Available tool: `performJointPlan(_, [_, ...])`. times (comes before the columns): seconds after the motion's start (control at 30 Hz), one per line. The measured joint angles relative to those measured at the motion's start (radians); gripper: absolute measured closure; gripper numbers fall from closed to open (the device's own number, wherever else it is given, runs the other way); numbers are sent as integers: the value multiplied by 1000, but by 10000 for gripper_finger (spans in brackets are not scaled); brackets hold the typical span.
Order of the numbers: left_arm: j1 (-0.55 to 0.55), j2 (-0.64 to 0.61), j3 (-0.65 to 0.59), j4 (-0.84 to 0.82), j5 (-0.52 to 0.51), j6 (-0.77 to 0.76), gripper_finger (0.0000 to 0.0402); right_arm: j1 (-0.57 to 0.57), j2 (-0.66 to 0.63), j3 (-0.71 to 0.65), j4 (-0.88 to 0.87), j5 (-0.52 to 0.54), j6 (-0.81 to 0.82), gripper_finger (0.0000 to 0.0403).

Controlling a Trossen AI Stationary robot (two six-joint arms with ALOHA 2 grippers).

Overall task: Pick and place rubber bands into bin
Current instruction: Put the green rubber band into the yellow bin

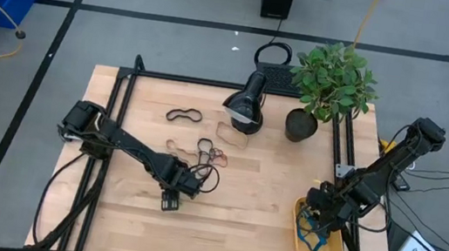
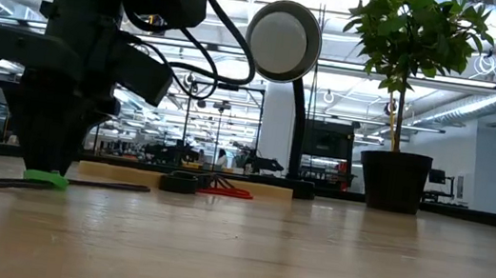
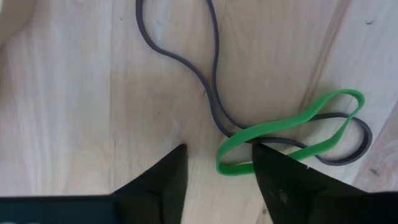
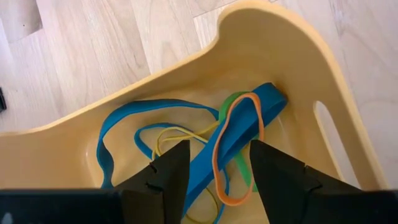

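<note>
The left gripper [image 3: 214, 177] stands down at the wood with its two dark fingers [image 3: 163, 183] parted and a strip of bare table between them; nothing is pinched yet. Just beside one fingertip, and partly under it, lies a green rubber band [image 3: 283, 127], its near end curling round toward the gap. That offset looks deliberate as a judgement: one finger sits at the loop's end so that a close would trap the thin strand against the other. A thin dark band [image 3: 214, 81] crosses under the green one and trails away from the fingers, so a close here may drag both. In the low view the green loop [image 2: 46, 179] lies flat on the table right at the foot of the lowered gripper.

Farther out from those fingers, more rubber bands [image 1: 203, 151] lie scattered on the table, and a dark one [image 1: 184, 115] sits apart beyond them, toward the black lamp [image 1: 245, 102] and the potted plant [image 1: 329, 83].

The right gripper [image 4: 214, 171] hangs over the bin [image 4: 261, 37], its fingers also apart and gripping nothing. Directly ahead of them, inside the tray, lie a broad blue band [image 4: 239, 134], an orange loop [image 4: 221, 158] across it, a green one and a thin yellow one, heaped against the far wall, where the rim keeps them from sliding out. From above, the yellow bin [image 1: 320, 249] sits at the table's right edge, well apart from the left arm's work
</note>
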Motion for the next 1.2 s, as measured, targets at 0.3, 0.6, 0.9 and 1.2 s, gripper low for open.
performJointPlan(0.3, [2,2,0,10,16,2,359,0,0,0,0,0,-12,243])
performJointPlan(0.6, [2,-34,-4,-29,30,-27,397,0,-1,0,0,-16,1,243])
performJointPlan(0.9, [-1,-226,-7,-80,14,-145,398,-1,-68,0,19,-60,59,241])
performJointPlan(1.2, [-1,-354,-3,154,-116,-187,399,-1,-161,0,218,122,-88,241])
